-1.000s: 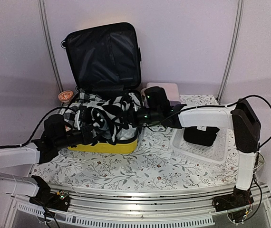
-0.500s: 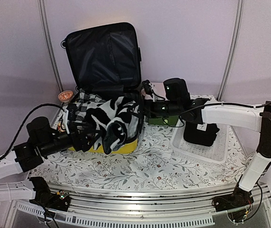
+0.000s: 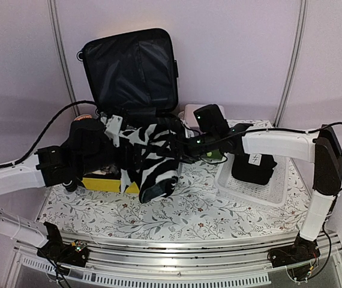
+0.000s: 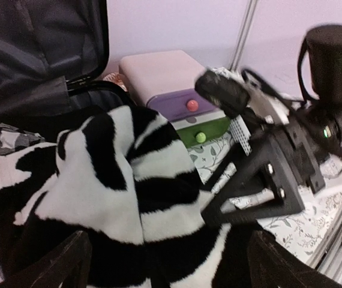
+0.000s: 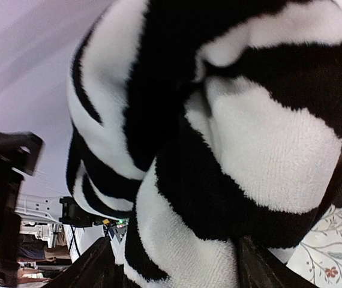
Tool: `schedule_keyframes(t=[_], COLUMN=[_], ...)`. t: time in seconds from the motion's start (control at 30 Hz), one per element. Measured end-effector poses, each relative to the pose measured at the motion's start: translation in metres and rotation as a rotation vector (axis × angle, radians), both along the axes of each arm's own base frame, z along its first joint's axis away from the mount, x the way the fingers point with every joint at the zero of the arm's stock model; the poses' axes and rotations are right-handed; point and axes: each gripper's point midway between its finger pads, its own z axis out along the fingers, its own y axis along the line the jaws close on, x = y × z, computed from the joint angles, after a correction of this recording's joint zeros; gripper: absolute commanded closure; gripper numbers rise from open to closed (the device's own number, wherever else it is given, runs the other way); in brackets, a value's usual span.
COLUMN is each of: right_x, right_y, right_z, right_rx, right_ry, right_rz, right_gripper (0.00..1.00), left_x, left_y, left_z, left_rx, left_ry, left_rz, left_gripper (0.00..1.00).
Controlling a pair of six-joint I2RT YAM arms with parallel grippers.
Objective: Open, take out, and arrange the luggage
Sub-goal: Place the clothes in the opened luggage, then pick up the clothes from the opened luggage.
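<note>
**Suitcase Open, Striped Blanket Hanging Over Its Front Edge**

1. Locate the flowered tablecloth [image 3: 189, 210] spread under the suitcase [image 3: 129, 66].
2. Find the suitcase standing open on that cloth. Black-lined lid upright at the back, yellow shell flat beneath it.
3. Note the black-and-white striped blanket [image 3: 153, 162]. Heaped up out of the suitcase shell and draped over its front right corner, with the lower end hanging past the yellow front edge.
4. Check the white mesh basket [image 3: 252, 189] to the right of the suitcase, apart from it. Holds a dark bundle [image 3: 252, 168].
5. Check the small drawer box [image 4: 171, 90] just right of the suitcase, toward its rear. Pink top, one purple drawer, one green drawer below.
6. Inspect the left gripper [image 4: 168, 252] over the front of the suitcase. Fingers [image 4: 69, 264] spread wide and released, with blanket fabric lying loose in the gap.
7. Inspect the right gripper [image 5: 174, 246] at the right side of the suitcase. Fingers [image 5: 93, 270] set either side of a thick blanket fold. Cannot tell whether clamped on the fold or merely around it.
</note>
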Motion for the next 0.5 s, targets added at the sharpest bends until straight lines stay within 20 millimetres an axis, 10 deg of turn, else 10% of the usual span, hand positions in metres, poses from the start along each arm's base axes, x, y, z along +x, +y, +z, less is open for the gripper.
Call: schedule_keyframes(t=[0.5], right_x=[-0.039], right_y=[-0.035], right_z=[-0.003], right_rx=[-0.086], right_ry=[-0.002], right_rz=[-0.016], right_gripper=[0.17], left_x=[0.054], left_y=[0.061], left_z=[0.023], left_rx=[0.096], left_ry=[0.034], left_rz=[0.088], left_gripper=[0.04])
